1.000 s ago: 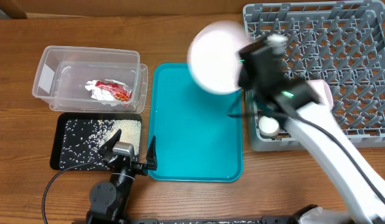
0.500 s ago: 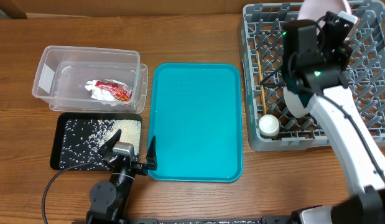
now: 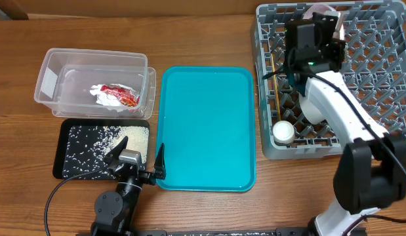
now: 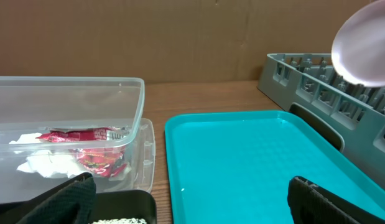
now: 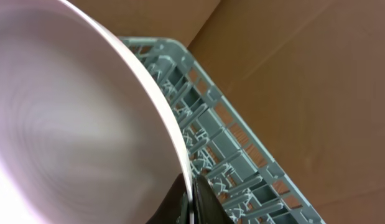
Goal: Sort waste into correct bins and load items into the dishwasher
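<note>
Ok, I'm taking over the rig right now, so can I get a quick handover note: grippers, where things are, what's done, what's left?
Left gripper: open, idle at the teal tray's near-left corner.
Right gripper: shut on the large plate's rim, at the dish rack's far side.
Done: wrapper in the clear tub, rice in the black tray; small cup, a chopstick and another white dish in the rack.
Left: probably just seating the plate between pegs and releasing it.

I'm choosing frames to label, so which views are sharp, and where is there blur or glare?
Overhead: sharp, evenly lit; plate barely shows at top. Left wrist: teal tray crisp, faint sheen; plate smeared upper right. Right wrist: plate soft and pinkish; dish rack behind sharper.
</note>
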Motion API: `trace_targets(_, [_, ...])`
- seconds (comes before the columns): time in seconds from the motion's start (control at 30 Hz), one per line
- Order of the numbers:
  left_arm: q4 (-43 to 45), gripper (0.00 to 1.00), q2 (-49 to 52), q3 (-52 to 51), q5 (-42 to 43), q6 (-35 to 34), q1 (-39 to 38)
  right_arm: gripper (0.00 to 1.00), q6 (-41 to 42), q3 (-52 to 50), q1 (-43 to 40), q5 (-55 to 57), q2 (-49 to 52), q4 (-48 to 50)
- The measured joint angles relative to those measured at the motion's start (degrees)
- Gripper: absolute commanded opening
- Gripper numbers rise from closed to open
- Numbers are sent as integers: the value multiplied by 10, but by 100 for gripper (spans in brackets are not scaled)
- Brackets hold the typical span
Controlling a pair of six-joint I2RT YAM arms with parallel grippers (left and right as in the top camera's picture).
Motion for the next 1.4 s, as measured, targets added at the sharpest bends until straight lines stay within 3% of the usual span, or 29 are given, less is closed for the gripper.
trace_targets(0.1, [0, 100, 0, 0, 0, 0, 0, 57, -3, 0, 0, -2, 5, 1])
trace_targets(0.17, [0, 100, 0, 0, 0, 0, 0, 63, -9, 0, 4, -1, 5, -3])
trace_targets(0.4, [0, 100, 0, 0, 0, 0, 0, 65, -16, 0, 63, -10, -24, -33])
trace_targets(0.57, [0, 100, 0, 0, 0, 0, 0, 70, 17, -1, 165, -96, -146, -154])
trace_targets(0.6, [0, 100, 0, 0, 0, 0, 0, 73, 27, -1, 188, -125, -175, -173])
trace_targets(0.67, [0, 100, 0, 0, 0, 0, 0, 100, 54, -1, 243, -198, -239, -202])
trace_targets(0.83, [0, 100, 0, 0, 0, 0, 0, 100, 97, 0, 344, -393, -362, -210])
trace_targets(1.0, [0, 100, 0, 0, 0, 0, 0, 100, 108, 0, 405, -518, -416, -246])
trace_targets(1.17, [0, 100, 0, 0, 0, 0, 0, 100, 112, 0, 410, -535, -433, -299])
trace_targets(1.4, [0, 100, 0, 0, 0, 0, 0, 100, 115, 0, 409, -460, -500, -340])
